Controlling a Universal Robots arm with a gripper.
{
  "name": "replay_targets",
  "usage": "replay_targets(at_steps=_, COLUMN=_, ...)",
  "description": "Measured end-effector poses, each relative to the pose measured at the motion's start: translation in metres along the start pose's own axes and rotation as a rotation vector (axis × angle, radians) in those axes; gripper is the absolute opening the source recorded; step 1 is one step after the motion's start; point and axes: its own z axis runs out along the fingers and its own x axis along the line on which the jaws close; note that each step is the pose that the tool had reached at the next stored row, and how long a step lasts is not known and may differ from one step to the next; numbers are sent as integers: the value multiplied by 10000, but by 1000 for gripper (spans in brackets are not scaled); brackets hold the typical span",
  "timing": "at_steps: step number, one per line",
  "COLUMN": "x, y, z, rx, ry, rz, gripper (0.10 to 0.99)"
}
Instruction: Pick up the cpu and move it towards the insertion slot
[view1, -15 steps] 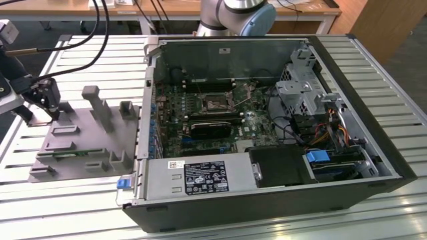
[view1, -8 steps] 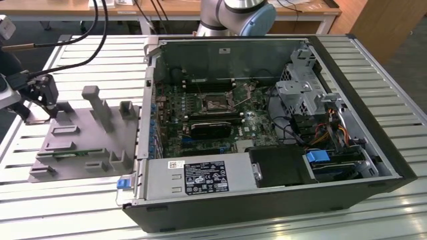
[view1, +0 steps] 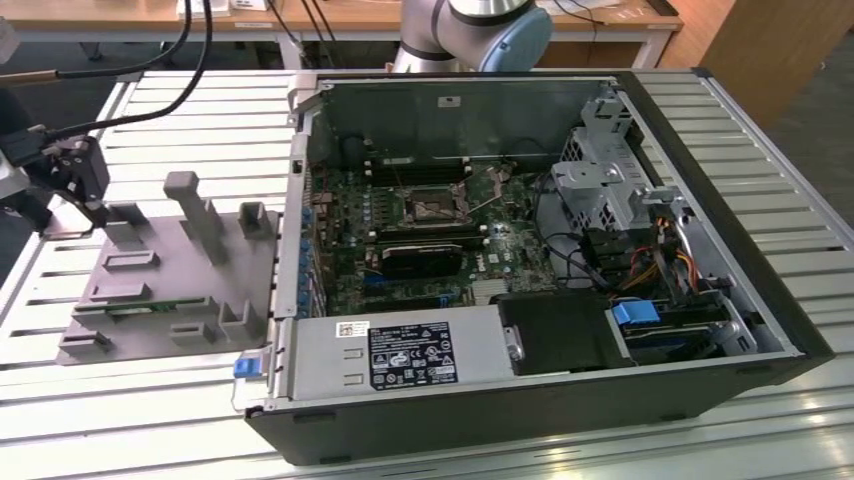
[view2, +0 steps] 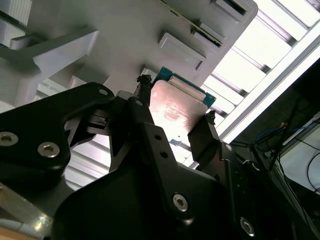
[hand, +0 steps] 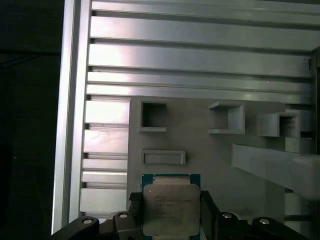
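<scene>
Two dark fingers (view2: 200, 142) of the tool (view2: 176, 100) are closed on the cpu (view2: 175, 112), one at each of two opposite edges, and its silvery top faces the cameras in both wrist views. In the first wrist view the chip sits square between them, with its green edge showing, over the grey plastic fixture (hand: 200, 145) and near that fixture's border. We cannot tell for sure whether it hangs free of the fixture or touches it. In the exterior view the tool is at the exterior view's left, above the fixture. The insertion slot (view1: 434, 205) lies well apart from it, on the motherboard (view1: 507, 250) inside the open computer case (view1: 601, 400), which stands on the slatted worktop (view1: 761, 130).

For this step we judge that the grip matters most. The chip is thin and held only by its edges, so it can tilt or slip if the arm moves sharply. We would hold it level, carry it above the fixture's upright posts (view1: 200, 215) and above the wall of the case, and travel smoothly, so that the underside never rubs on anything.
</scene>
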Motion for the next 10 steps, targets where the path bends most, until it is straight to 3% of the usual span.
replay_targets(at_steps=10, x=-9, y=10, z=-201, rx=25, ry=1, rz=-1, gripper=541)
